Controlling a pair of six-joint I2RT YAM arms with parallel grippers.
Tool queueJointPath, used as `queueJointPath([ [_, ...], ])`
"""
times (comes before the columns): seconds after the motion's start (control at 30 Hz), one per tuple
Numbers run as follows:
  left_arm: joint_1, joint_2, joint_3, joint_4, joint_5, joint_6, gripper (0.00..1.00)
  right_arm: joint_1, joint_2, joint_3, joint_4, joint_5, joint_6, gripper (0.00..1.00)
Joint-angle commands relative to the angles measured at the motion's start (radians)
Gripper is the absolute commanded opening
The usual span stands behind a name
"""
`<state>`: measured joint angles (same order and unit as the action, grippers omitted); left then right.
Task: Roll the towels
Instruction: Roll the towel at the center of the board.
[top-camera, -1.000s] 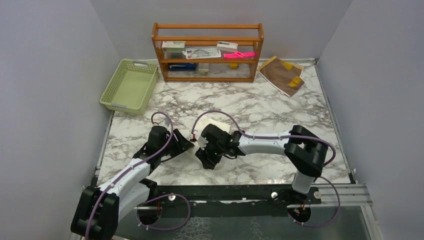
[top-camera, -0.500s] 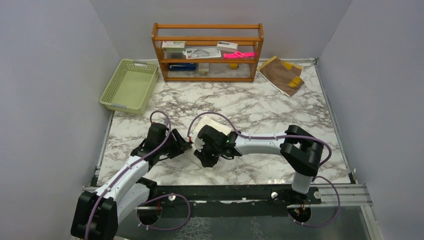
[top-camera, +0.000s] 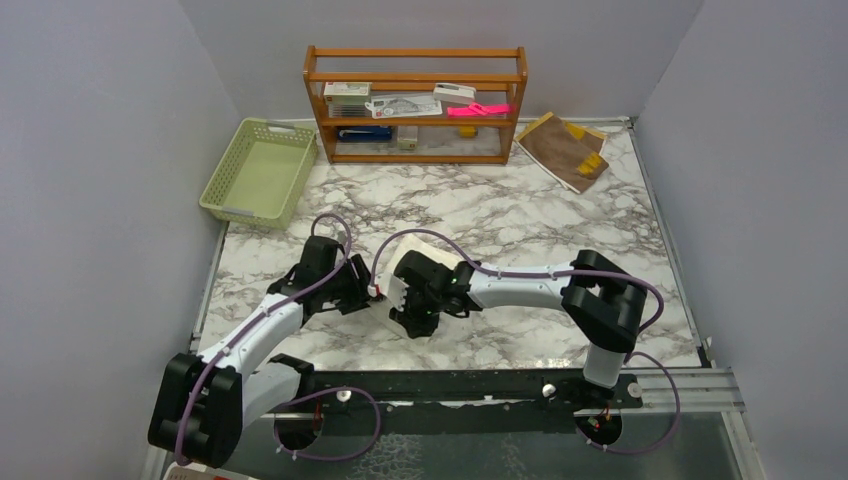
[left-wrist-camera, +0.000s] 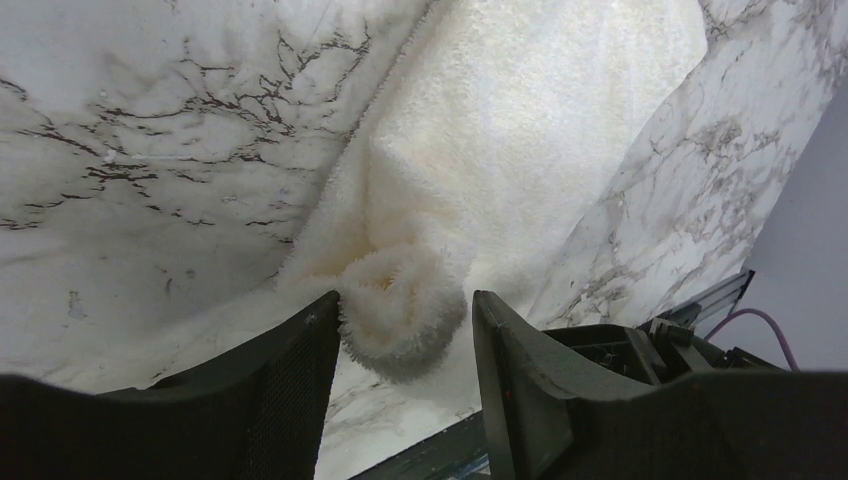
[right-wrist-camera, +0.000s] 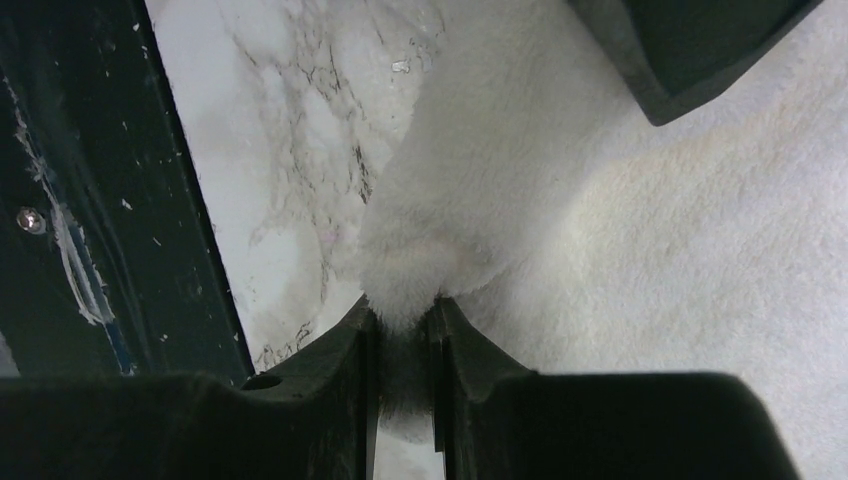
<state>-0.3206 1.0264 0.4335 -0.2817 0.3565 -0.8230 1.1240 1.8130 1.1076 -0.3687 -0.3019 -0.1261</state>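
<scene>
The cream-white towel (top-camera: 428, 249) lies mid-table between my two grippers, its near edge curled into a small roll (left-wrist-camera: 400, 312). My left gripper (left-wrist-camera: 405, 330) stands open around the roll's left end. One finger (left-wrist-camera: 300, 380) touches the roll, and a gap shows at the other. My right gripper (right-wrist-camera: 402, 335) is shut on the roll's other end, pinching the cream-white towel (right-wrist-camera: 650, 230). In the top view the left gripper (top-camera: 365, 291) and right gripper (top-camera: 404, 302) sit close together over the towel's near edge. The brown towel (top-camera: 563, 148) with yellow trim lies flat at the far right.
A green basket (top-camera: 243, 212) stands at the far left. A wooden shelf (top-camera: 415, 76) with small items is against the back wall. The table's dark front rail (right-wrist-camera: 90, 200) runs just beside the towel's near edge. Grey walls close both sides.
My right gripper has closed onto the towel's rolled edge. The left arm has pushed forward a little, and the left gripper has crept slightly away from the table's near edge.
</scene>
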Motion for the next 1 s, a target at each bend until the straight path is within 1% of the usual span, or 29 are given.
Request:
queueJointPath([
  [0.0,0.002,0.029,0.001,0.027,0.08,0.051,0.53,0.009,0.001,0.037,-0.056,-0.052,-0.057,0.21],
  [0.1,0.0,0.034,0.005,0.012,0.095,0.068,0.52,0.01,0.009,0.044,-0.064,-0.05,-0.064,0.21],
  [0.23,0.0,0.032,0.012,-0.02,0.097,0.083,0.46,0.01,0.003,0.042,-0.073,-0.048,-0.076,0.21],
  [0.27,-0.001,0.037,0.014,-0.024,0.099,0.082,0.41,0.01,-0.001,0.042,-0.075,-0.048,-0.08,0.21],
  [0.4,-0.002,0.061,0.023,-0.047,0.083,0.084,0.07,0.01,-0.02,0.039,-0.088,-0.019,-0.095,0.23],
  [0.43,-0.002,0.065,0.026,-0.049,0.082,0.083,0.0,0.01,-0.024,0.039,-0.092,-0.002,-0.098,0.24],
  [0.5,-0.003,0.062,0.026,-0.056,0.076,0.073,0.0,0.01,-0.03,0.041,-0.098,0.044,-0.098,0.28],
  [0.6,-0.004,0.044,0.014,-0.048,0.06,0.026,0.0,0.01,-0.041,0.035,-0.094,0.12,-0.107,0.4],
  [0.63,-0.006,0.038,0.003,-0.033,0.06,0.004,0.0,0.01,-0.046,0.032,-0.089,0.141,-0.111,0.43],
  [0.67,-0.008,0.029,-0.013,-0.01,0.06,-0.027,0.0,0.009,-0.049,0.028,-0.085,0.17,-0.118,0.46],
  [0.73,-0.019,0.004,-0.065,0.077,0.06,-0.102,0.0,0.001,-0.064,0.025,-0.078,0.22,-0.134,0.56],
  [0.77,-0.029,-0.009,-0.091,0.113,0.05,-0.144,0.0,-0.009,-0.078,0.021,-0.07,0.23,-0.141,0.6],
  [0.83,-0.05,-0.029,-0.136,0.169,0.023,-0.212,0.0,-0.056,-0.123,0.015,-0.052,0.2,-0.144,0.63],
  [0.9,-0.077,-0.044,-0.162,0.197,-0.007,-0.256,0.0,-0.131,-0.191,0.007,-0.024,0.106,-0.137,0.64],
  [0.97,-0.091,-0.053,-0.172,0.207,-0.031,-0.282,0.0,-0.215,-0.265,-0.008,0.026,-0.021,-0.109,0.68],
])
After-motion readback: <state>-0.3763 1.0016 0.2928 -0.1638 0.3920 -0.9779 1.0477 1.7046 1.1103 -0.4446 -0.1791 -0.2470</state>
